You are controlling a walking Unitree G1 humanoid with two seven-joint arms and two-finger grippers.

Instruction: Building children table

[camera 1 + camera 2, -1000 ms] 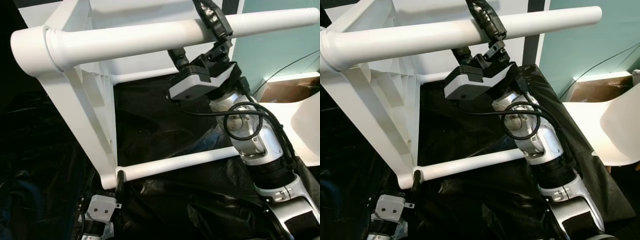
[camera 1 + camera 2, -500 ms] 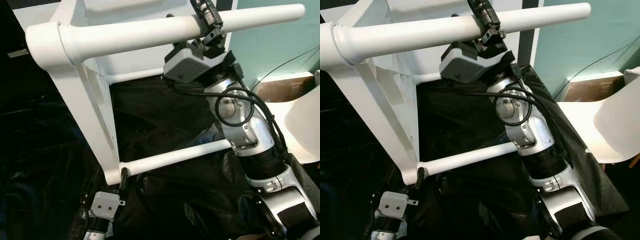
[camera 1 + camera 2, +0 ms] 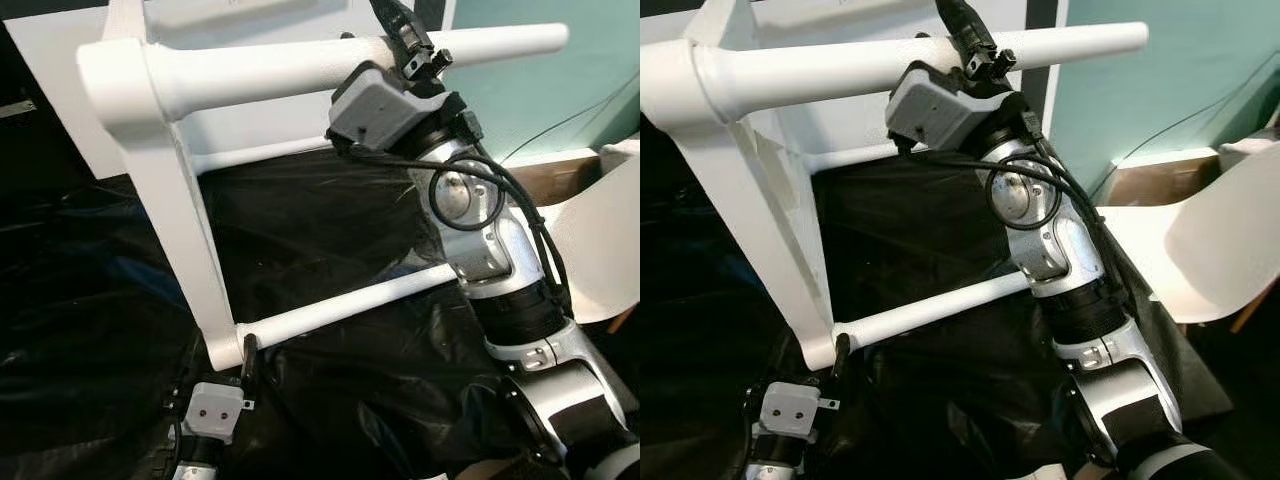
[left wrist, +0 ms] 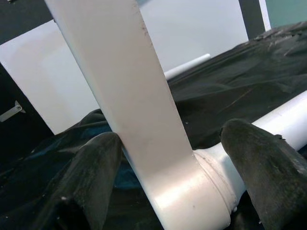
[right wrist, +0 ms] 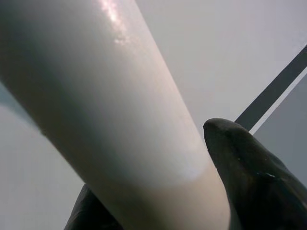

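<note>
- The white table frame stands tipped up over a black sheet, right in front of the robot
- The right gripper is up high, and its two black fingers squeeze the top white leg
- The left gripper is down low at the frame's bottom corner, one finger on each side of the flat white bar, holding it
- A white chair sits near, on the right
</note>
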